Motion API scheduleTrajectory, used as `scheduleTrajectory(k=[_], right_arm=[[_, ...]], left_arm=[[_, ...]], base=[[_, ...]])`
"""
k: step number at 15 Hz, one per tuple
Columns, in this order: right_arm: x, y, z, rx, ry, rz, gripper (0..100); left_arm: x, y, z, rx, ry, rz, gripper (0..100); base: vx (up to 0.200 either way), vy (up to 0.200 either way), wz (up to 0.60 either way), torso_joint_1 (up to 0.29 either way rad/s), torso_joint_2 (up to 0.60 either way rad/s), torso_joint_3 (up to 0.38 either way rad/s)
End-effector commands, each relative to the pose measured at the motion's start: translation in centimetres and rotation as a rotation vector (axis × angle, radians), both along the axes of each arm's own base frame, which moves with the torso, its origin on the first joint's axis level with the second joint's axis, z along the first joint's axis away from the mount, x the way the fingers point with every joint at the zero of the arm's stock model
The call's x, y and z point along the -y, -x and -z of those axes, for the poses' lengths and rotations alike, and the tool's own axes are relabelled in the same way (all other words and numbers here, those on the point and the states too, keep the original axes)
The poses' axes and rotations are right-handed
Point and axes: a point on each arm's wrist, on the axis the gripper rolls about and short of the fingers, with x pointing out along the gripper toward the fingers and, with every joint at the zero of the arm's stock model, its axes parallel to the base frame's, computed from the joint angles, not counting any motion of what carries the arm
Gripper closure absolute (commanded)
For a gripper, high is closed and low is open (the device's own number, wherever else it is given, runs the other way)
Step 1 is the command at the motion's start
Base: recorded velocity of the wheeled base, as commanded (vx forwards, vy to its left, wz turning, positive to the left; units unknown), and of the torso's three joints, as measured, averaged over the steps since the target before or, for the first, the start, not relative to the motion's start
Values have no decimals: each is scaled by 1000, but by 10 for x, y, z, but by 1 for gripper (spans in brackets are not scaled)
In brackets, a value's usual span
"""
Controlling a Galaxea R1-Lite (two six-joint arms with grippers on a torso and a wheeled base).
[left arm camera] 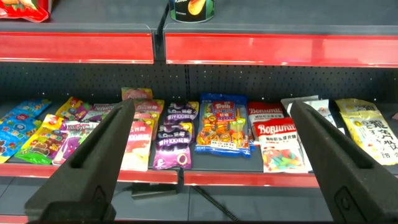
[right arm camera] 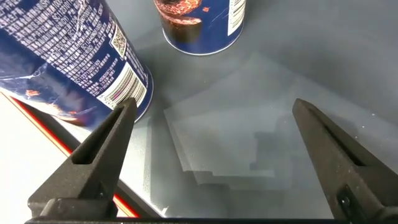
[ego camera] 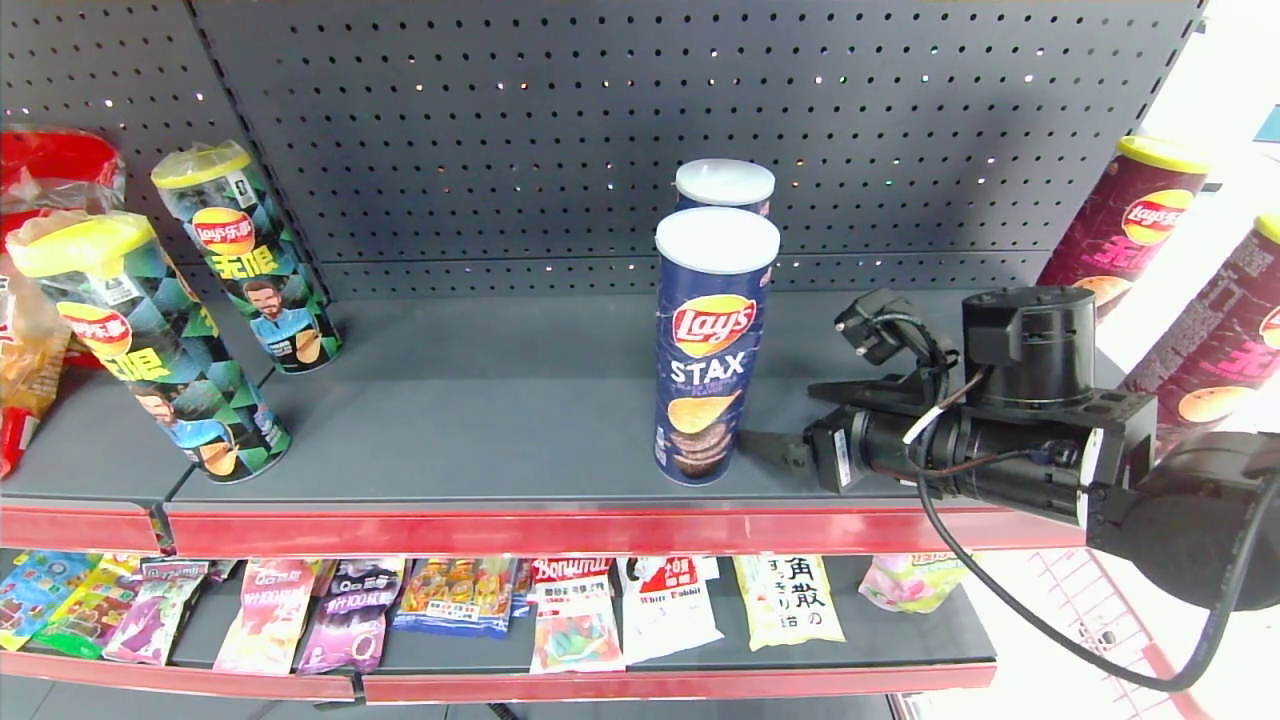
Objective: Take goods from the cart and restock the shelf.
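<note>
Right gripper [right arm camera: 212,107] is hovering just right of the front can [ego camera: 712,350], level with its base. Jaws are standing wide open, holding nothing. One finger [right arm camera: 93,162] is sitting just beside the can wall; can't tell if it's touching.

Left gripper [left arm camera: 211,106] is hanging well left of the front can. Its jaws are spread wide and empty, facing the bags [left arm camera: 227,124] on the lower shelf.

Front can is standing upright on the shelf [ego camera: 480,400], close behind the red lip [ego camera: 500,528]. Rear can [ego camera: 725,185] is standing directly behind it; near or touching, can't tell.

Risks I'm seeing:
- Front can is tall, narrow and close to the lip. If the right arm is drifting toward it while backing out, that finger is clipping the base and tipping it forward off the shelf.
- A shove inward is knocking it into the rear can, and both could be going down.
- Left arm rising from well left of the front can is risking a hit under the lip, which would be shaking everything above.
- Purple cans [ego camera: 1135,225] are standing right of the front can, beyond the gripper. A wide swing of the right arm is risking those.
</note>
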Motion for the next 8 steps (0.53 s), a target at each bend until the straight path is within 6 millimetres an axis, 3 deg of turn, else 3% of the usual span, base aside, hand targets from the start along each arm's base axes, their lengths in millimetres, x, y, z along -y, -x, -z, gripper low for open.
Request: scheduleTrajectory(k=[1, 5, 8], right_arm=[[0, 0, 0, 0, 2, -2, 0], [13, 8, -3, 2, 0, 25, 0], [40, 57, -15, 38, -21, 28, 0]], left_arm=[[0, 0, 0, 0, 0, 0, 0], [0, 0, 0, 0, 0, 0, 0], [0, 0, 0, 0, 0, -2, 0]], base=[[0, 0, 0, 0, 0, 0], [0, 0, 0, 0, 0, 0], [0, 0, 0, 0, 0, 0]])
